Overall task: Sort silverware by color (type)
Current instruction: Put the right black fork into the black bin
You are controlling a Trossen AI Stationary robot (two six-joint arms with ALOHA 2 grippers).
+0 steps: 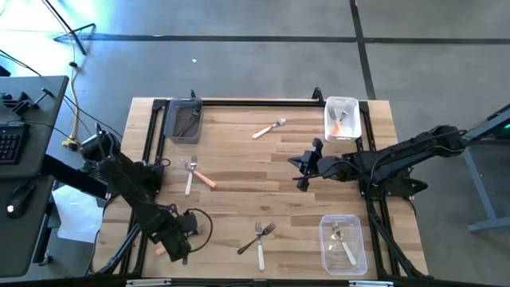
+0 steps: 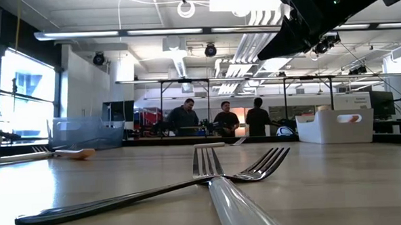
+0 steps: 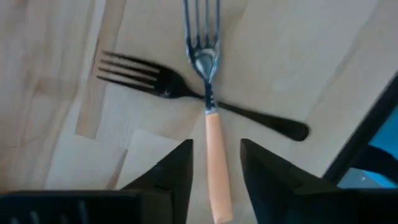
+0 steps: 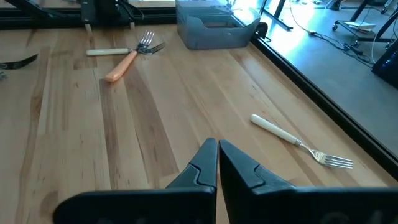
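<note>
1. A grey concrete floor [image 1: 263, 60], crossed by dark seams, surrounds the wooden desk [image 1: 239, 203].
2. Beyond the desk, three people [image 2: 221, 118] stand at a far workbench.
3. Long ceiling lights [image 2: 156, 31] run overhead.
4. A bright window [image 2: 27, 93] glows left of the people.

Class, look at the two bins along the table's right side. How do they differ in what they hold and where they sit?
The far white bin sits at the table's far right corner and holds an orange-handled fork. The near clear bin sits at the near right corner and holds white-handled forks, no orange one. Both are small, open-topped bins holding forks, standing beside the right arm.
</note>
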